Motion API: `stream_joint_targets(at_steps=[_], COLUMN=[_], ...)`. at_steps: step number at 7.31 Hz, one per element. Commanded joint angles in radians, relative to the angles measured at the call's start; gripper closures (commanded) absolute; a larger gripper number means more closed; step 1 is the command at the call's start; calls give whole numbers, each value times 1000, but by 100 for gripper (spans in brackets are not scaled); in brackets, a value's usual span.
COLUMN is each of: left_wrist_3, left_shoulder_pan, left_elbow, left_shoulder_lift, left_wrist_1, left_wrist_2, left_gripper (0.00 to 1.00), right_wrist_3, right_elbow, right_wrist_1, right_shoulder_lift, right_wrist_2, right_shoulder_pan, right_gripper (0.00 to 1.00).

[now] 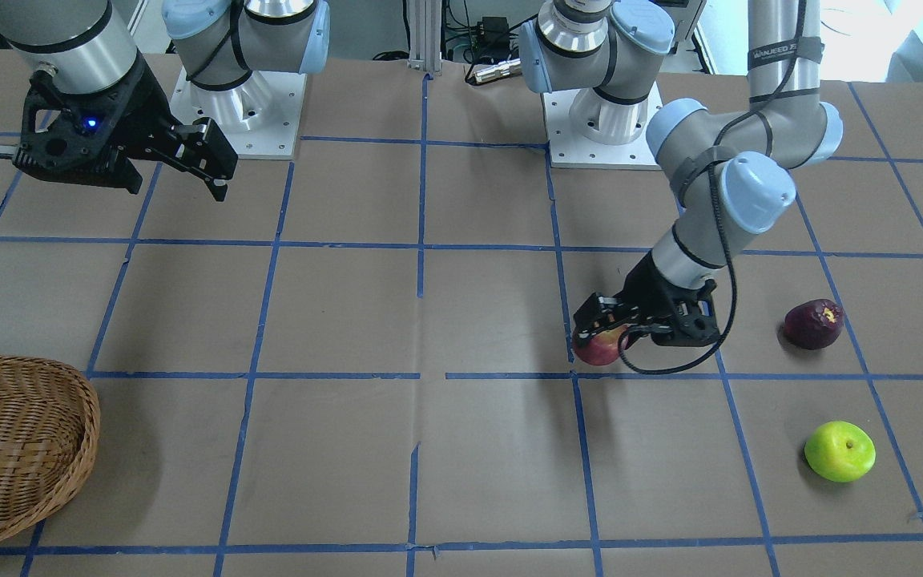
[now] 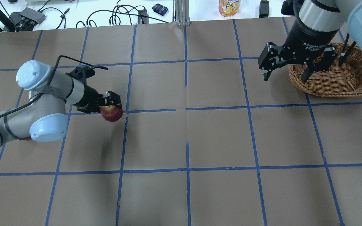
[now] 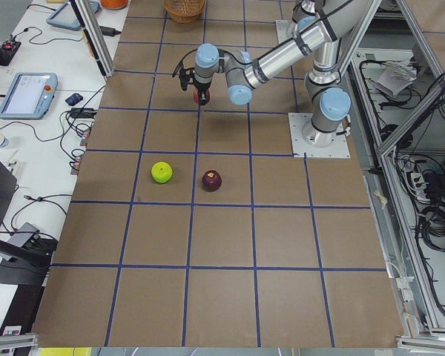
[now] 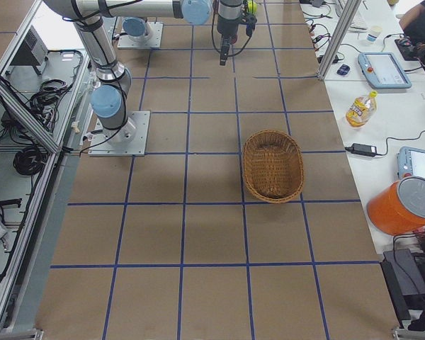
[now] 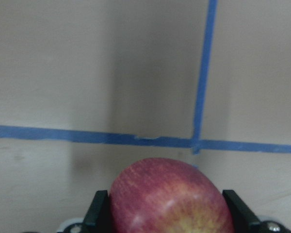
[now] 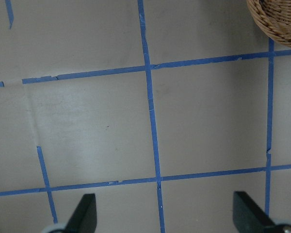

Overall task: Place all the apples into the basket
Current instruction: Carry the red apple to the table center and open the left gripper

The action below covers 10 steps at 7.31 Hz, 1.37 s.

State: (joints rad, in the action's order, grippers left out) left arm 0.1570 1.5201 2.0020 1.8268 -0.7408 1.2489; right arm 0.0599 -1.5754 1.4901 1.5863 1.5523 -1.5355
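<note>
While the left gripper pinches the red apple, the basket lies far across the table, nearer the spread, empty right gripper.

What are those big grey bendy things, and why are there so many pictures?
They are two robot arms bolted to a brown table. Each arm ends in two fingers for pinching things. Six cameras photograph the same moment: one faces the robot, one looks over its shoulders, two watch from the table's ends, and one rides on each wrist. The left arm's fingers are squeezing a red apple. The right arm's fingers are spread open and empty, near a woven basket. A dark maroon apple and a green apple lie on the table, apart from each other. The basket has no apples in it.
</note>
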Motion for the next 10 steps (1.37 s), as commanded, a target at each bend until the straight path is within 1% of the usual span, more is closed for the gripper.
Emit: stream_joint_targets(at_steps=[1,2,3,4,5,6,7,8,9,10], left_wrist_3=[163,168,195,219,255,246,231,154,110,1], left_shoulder_pan=[196,216,254,270,272,272,266,159,90,53], left_elbow=[-118,-123,-126,-127,-124,-121,-135,-149,-166,-173], left_shoulder_lift=[98,144,184,207,222,236,227,191,148,99], left_wrist_1=[21,75,157,205,230,235,232,207,140,39], left_wrist_2=[16,18,18,29,27,27,30,50,40,62], left_gripper=[99,99,99,56,30,0,0,0,0,0], right_wrist_3=[0,1,6,6,-2,-2,0,7,15,14], right_elbow=[0,-8,-18,-21,-23,-23,-21,-15,-6,-9], right_wrist_1=[-1,-1,2,13,15,12,15,24,42,86], right_shoulder_lift=[1,1,1,-3,-8,-18,-32,-38,-69,-83], right_wrist_2=[18,32,34,32,26,32,34,26,22,11], right_shoulder_pan=[0,0,0,-2,0,0,0,0,-2,-12], right_gripper=[0,0,0,0,0,0,0,0,0,0])
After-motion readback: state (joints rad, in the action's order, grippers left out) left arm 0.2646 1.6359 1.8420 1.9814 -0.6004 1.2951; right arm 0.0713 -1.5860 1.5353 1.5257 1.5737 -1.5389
